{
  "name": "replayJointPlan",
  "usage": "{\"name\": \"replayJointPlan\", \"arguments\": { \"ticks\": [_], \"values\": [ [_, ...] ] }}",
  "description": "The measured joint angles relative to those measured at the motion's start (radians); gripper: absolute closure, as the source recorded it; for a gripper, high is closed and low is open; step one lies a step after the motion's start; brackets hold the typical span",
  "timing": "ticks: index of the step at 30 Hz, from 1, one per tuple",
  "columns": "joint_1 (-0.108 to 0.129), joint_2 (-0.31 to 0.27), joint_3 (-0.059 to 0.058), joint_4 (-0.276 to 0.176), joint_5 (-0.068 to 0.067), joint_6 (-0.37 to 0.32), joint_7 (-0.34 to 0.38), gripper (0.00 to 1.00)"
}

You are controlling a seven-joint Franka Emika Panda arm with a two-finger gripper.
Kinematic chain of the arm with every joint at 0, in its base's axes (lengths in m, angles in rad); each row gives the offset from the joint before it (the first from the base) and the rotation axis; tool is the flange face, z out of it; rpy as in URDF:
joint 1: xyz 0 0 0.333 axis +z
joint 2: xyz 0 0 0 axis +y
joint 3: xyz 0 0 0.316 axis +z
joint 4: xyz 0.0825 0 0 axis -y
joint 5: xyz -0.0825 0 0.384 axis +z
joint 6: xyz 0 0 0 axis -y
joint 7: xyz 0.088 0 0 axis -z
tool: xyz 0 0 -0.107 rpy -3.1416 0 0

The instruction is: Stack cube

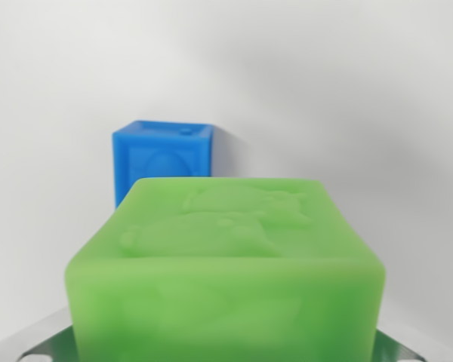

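Filling the lower wrist view: green cube (226, 279), blue cube (164, 157) behind it, on a white table (377, 113).
Green cube: embossed top, rounded edges, waxy translucent look; judged light, slightly soft, not fragile.
Hold: flat opposite side faces, mid-height; judged fairly grippy.
Tool (226, 348): only metal slivers visible at the bottom corners; whether it clamps the green cube cannot be told.
Blue cube: upright, partly hidden, flat top free.

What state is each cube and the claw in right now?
Green cube: upright, close to the camera, between the claw's metal parts at the bottom edge.
Blue cube: upright on the white surface behind, partly hidden, nothing on top.
Claw: mostly hidden; grip cannot be told.
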Motion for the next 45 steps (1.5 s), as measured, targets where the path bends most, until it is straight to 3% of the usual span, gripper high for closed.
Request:
{"name": "replayJointPlan", "arguments": {
  "ticks": [24,45],
  "values": [
    [0.049,-0.050,0.017,-0.011,0.005,-0.040,0.084,1.00],
    [0.050,0.090,0.013,-0.027,-0.016,0.107,0.103,1.00]
  ]
}}
